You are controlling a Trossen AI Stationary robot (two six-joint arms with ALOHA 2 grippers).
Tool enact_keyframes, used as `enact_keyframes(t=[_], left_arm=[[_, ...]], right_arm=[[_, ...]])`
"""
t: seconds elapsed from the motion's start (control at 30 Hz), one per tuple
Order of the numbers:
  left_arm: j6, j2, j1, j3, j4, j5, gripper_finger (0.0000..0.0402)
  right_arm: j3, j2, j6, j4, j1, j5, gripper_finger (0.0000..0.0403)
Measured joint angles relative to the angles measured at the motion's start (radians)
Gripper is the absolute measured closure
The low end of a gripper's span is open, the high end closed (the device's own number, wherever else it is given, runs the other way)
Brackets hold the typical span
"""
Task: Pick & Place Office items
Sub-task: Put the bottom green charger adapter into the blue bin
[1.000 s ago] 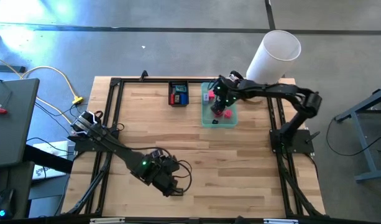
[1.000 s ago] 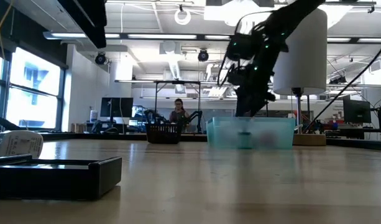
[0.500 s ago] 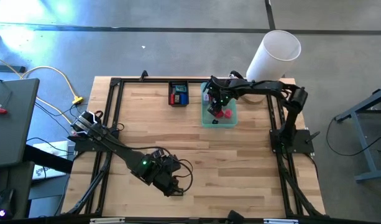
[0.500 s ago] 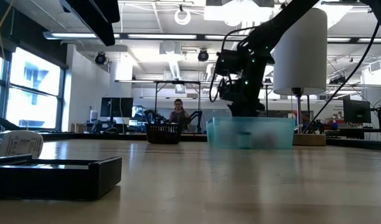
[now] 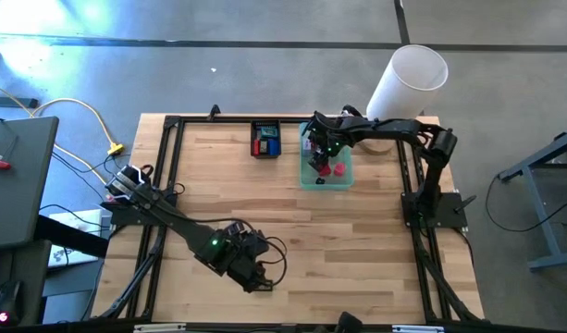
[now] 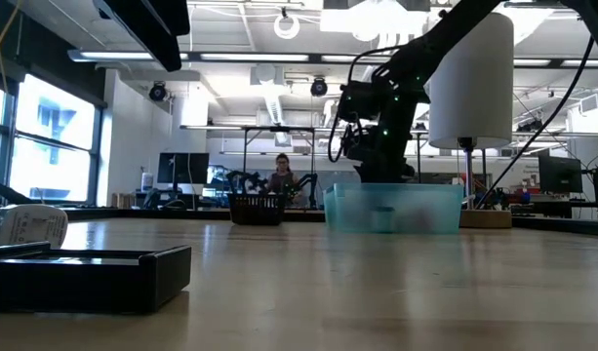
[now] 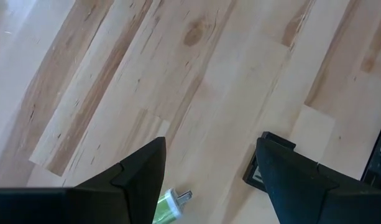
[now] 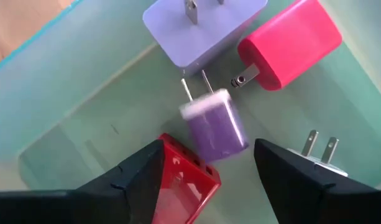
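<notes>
Right gripper [image 5: 318,157] hovered over teal tray [image 5: 305,180] near table's far edge, fingers [image 8: 137,171] apart, holding nothing. Within tray: purple plug [image 8: 213,129], blurred, between fingers; lavender adapter [image 8: 202,28] and pink charger [image 8: 289,43] just beyond it; red block [image 8: 181,183] and white plug [image 8: 319,158] beside fingers. Black tray [image 5: 265,139] with red and blue items sat beside teal tray. White cylinder [image 5: 408,83] stood at far right corner. Left gripper [image 5: 257,276] waited raised near table's [image 5: 357,240] near edge, fingers apart, green item [image 7: 168,207] between them.
</notes>
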Motion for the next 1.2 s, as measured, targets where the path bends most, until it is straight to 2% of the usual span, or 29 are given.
enact_keyframes(t=[0.3,0.47,0.63,0.8,0.97,1.2], left_arm=[[-0.003,0.0,-0.012,0.0,0.0,0.0,0.016],[-0.003,0.0,-0.012,0.0,0.0,0.019,0.016],[-0.003,0.0,-0.012,0.0,-0.002,0.071,0.016],[0.025,0.0,-0.011,0.0,-0.007,0.132,0.016],[0.061,0.0,-0.012,0.0,-0.018,0.202,0.016],[0.041,0.0,-0.042,0.0,-0.086,0.234,0.016]], right_arm=[[-0.004,-0.029,0.008,-0.023,0.01,0.002,0.0178],[-0.003,-0.123,0.017,-0.099,0.04,0.001,0.0185],[-0.004,-0.247,0.114,-0.214,0.1,-0.004,0.0189],[-0.004,-0.373,0.227,-0.286,0.205,-0.001,0.0189],[-0.004,-0.476,0.342,-0.297,0.356,0.021,0.0189],[-0.003,-0.518,0.564,-0.296,0.614,0.126,0.0189]])
